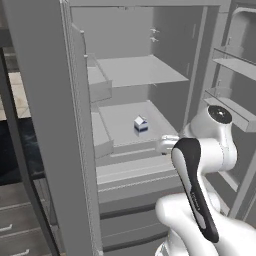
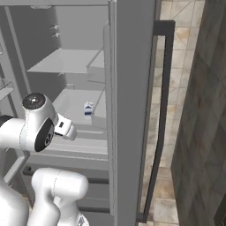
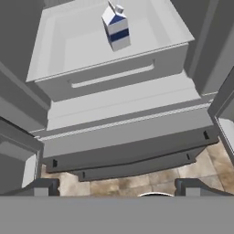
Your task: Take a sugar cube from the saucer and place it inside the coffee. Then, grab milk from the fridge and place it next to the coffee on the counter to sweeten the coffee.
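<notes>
While the claw (image 3: 117,186) hangs with its two dark tips spread wide and nothing between them, it sits in front of the open fridge (image 1: 125,75), above the lower drawer fronts and well short of the milk (image 3: 116,27). The milk carton stands upright on the lower shelf (image 1: 125,125), set back from the front edge, alone on that surface. It looks light and fairly stiff, a small gable-topped box with flat smooth sides that could slip or dent under a hard squeeze; the flat body around the blue band, below the sloped top, seems the best place to grip. Going outward, the shelf lip and the drawer face (image 3: 114,75) beneath it stand between the claw and the carton, so a low approach could catch them. The open doors (image 2: 128,110) with their bins flank the opening, and an upper shelf (image 1: 140,70) roofs it
</notes>
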Robot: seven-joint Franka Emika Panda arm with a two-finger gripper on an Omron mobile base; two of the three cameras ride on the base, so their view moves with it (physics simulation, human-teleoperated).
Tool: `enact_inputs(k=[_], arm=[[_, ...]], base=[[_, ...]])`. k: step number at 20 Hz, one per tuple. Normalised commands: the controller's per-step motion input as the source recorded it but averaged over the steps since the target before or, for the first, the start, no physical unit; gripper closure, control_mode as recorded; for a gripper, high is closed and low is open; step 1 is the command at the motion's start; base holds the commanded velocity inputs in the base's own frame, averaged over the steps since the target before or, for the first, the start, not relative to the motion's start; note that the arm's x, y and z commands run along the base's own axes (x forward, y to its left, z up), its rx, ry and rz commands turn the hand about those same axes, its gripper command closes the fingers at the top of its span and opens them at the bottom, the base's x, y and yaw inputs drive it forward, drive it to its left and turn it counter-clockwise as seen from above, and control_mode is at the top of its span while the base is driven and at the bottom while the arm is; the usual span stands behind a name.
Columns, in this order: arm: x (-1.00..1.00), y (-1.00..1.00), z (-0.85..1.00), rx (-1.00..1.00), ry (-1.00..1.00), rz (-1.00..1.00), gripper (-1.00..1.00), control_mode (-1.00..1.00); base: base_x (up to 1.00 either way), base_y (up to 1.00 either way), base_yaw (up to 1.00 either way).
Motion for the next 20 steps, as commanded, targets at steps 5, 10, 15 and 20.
enact_inputs(k=[5,10,15,20], arm=[[0.16,0.0,-0.1,-0.01,-0.02,0.0,-1.0,-1.0],[0.22,0.0,-0.11,-0.01,-0.05,0.0,-1.0,-1.0],[0.32,0.0,-0.03,-0.08,-0.19,0.0,-1.0,-1.0],[0.55,0.0,0.0,-0.08,-0.13,0.01,-1.0,-1.0]], base=[[0.11,0.02,0.0],[0.0,0.0,0.0],[0.0,0.0,0.0],[0.0,0.0,0.0]])
